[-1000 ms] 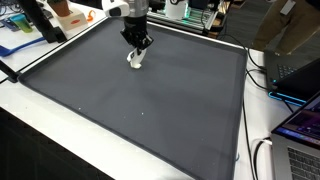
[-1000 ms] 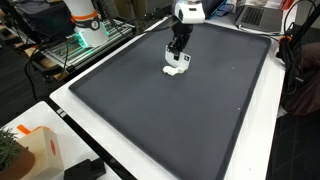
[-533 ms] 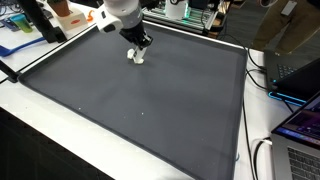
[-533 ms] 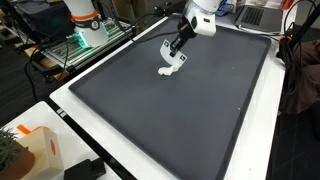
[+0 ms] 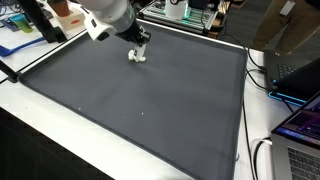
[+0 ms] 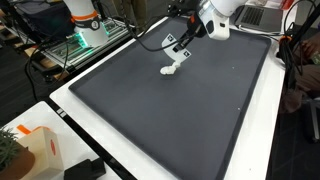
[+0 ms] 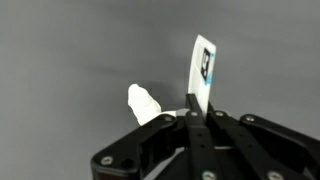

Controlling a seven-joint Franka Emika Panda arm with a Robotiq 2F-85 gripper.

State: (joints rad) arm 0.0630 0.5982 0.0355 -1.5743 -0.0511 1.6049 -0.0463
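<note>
Below, a broad dark grey mat (image 5: pixel 150 105): flat, matte, finely grained, rectangular, edged with a thin pale border. Near the mat's far edge in both exterior views, the gripper (image 5: pixel 141 47): angular, matte black, slung from a glossy white rounded wrist. Shut tight, jaws together, on a small white object (image 5: pixel 136 57). Seen in the wrist view, two separate things: a thin, flat rectangular tab (image 7: pixel 204 68), smooth white with a blue-and-black printed mark, standing upright out of the closed fingertips, and just beside it a rounded, lumpy knob (image 7: pixel 143 101) with soft edges. Impossible to tell whether touching the mat or hanging just above it. Past the mat's far corner, a blocky orange-and-white item (image 5: pixel 68 14). Along the mat's side edge, a strip of smooth white tabletop (image 5: pixel 256 115) with thin black cables (image 5: pixel 258 70) curling across it, and beyond them a laptop (image 5: pixel 303 128) with a purple glow.
</note>
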